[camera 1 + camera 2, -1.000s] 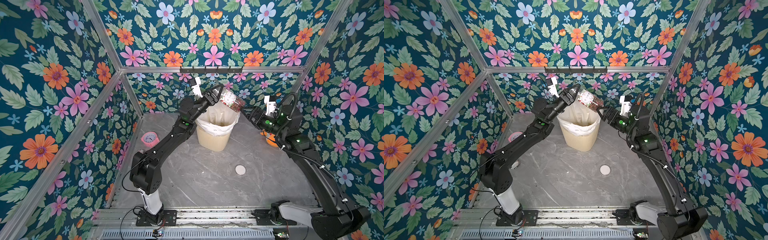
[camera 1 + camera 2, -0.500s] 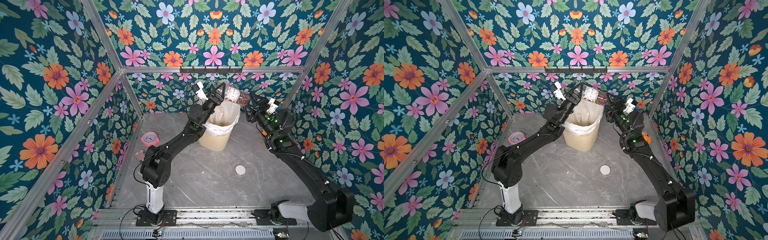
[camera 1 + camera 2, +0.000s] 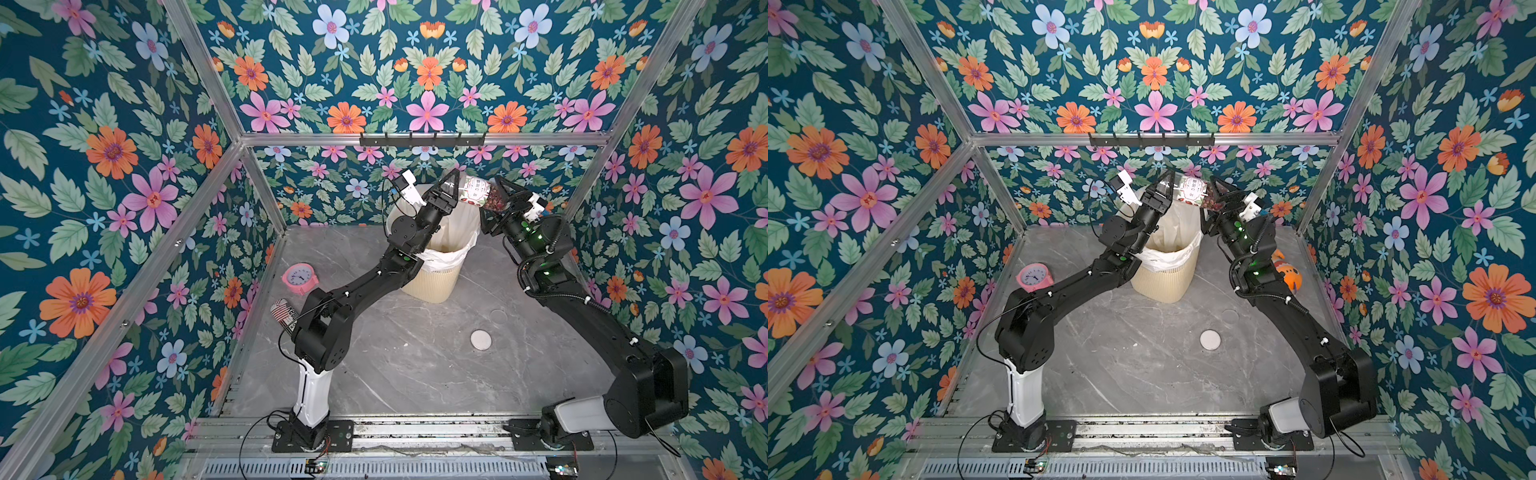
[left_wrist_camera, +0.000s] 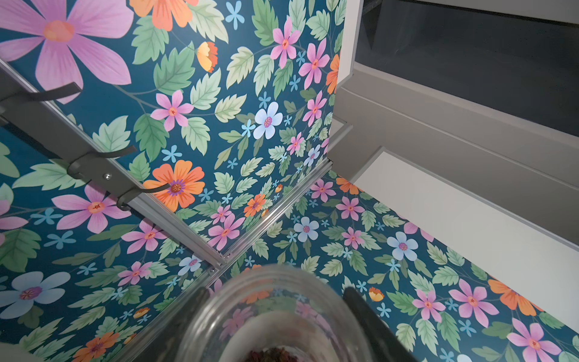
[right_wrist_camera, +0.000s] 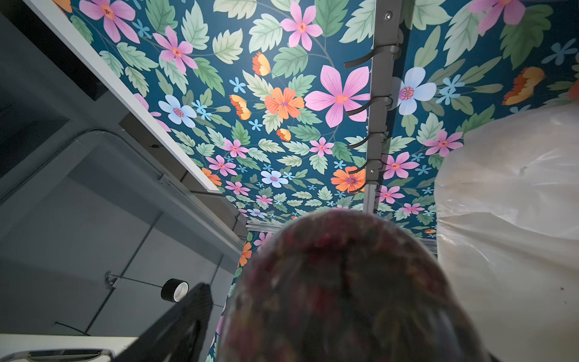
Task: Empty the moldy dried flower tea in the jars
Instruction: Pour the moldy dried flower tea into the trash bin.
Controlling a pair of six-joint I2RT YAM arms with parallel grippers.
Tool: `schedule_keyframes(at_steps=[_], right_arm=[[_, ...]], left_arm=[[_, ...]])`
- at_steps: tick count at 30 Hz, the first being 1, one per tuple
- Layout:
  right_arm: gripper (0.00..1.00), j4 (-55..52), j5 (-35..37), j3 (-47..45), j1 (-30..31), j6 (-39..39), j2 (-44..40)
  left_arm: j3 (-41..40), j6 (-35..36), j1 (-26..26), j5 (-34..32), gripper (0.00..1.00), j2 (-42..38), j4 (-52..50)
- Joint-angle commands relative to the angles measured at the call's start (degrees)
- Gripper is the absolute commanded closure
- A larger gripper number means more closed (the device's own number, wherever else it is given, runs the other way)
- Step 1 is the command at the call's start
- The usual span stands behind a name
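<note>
Spilling is what I'd watch for. The small clear plastic jar with the red-marked white label [image 3: 473, 192] lies nearly level in the air over the far rim of the cream ribbed wastebasket [image 3: 432, 286], at twelve o'clock on the grey marble tabletop [image 3: 415, 365]. The dark reddish-brown dried flower tea [image 3: 494, 200] sits packed in the jar's three o'clock end.

Who has hold of it?

The left gripper [image 3: 457, 189] is clamped across the open mouth end. The left wrist view shows the bare threaded rim between its fingers [image 4: 366, 316]. The right gripper [image 3: 496, 203] straddles the tea-filled end, but it is not pinching the jar yet, only standing around it.

So a drop is possible?

Yes, I think so. If the left lets go before the right bites, that smooth cylinder could fall, perhaps outside the wastebasket. Tipping it with fingers at the mouth could also scatter buds over them or past the rim.

And room to move?

It's tight at twelve. The floral back wall [image 3: 428, 112] and black hook rail [image 3: 422, 140] are close behind. The white plastic liner [image 3: 457, 224] stands up just beside the jar and could snag. Toward six the marble is open. The white disc lid [image 3: 481, 339] lies at five o'clock of the wastebasket and the pink alarm clock [image 3: 299, 278] at nine, both well apart.
</note>
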Motion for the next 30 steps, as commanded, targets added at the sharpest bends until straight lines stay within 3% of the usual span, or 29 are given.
schedule_keyframes(at_steps=[1,9,19,23,26,30], right_arm=[[0.08,4.20,1.31,0.77,0.08,3.84,0.38],[0.16,0.75,3.08,1.35,0.08,3.81,0.52],[0.43,-0.25,3.35,1.18,0.24,3.25,0.05],[0.44,-1.11,3.48,1.60,0.19,2.62,-0.06],[0.43,-2.74,4.39,1.79,-0.31,1.56,-0.43],[0.43,-3.09,4.84,1.11,-1.86,1.73,0.21]], left_arm=[[-0.97,0.88,-0.47,-0.05,0.33,-1.24,3.27],[-2.99,2.68,-1.59,0.44,0.33,-1.90,5.11],[-4.07,2.77,-1.81,-0.64,0.30,-2.05,5.59],[-5.09,2.73,-1.76,-0.63,0.22,-2.70,5.43],[-7.54,3.44,-1.68,-1.43,0.09,-4.45,5.24],[-10.52,3.56,-0.80,-0.70,0.04,-6.66,5.43]])
